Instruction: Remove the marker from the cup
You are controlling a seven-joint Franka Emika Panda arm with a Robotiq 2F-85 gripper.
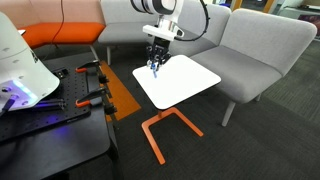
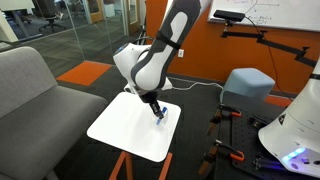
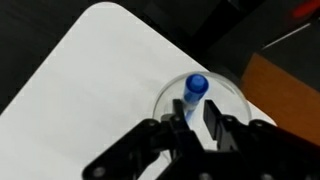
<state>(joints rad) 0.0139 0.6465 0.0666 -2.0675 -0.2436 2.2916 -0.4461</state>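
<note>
In the wrist view the blue marker stands tilted in the small clear round cup, blue cap up and its paler part lower down. The cup sits near an edge of the white tabletop. My gripper is lowered over the cup, with a finger on each side of the marker. A narrow gap shows beside one finger, so the jaws look open. In both exterior views the gripper hangs low over the table, with a speck of blue at its tips. The cup itself is too small to make out there.
The small white side table stands on an orange frame. Grey sofas stand close behind it. A black bench with clamps and a white device stand beside it. Carpet surrounds the table.
</note>
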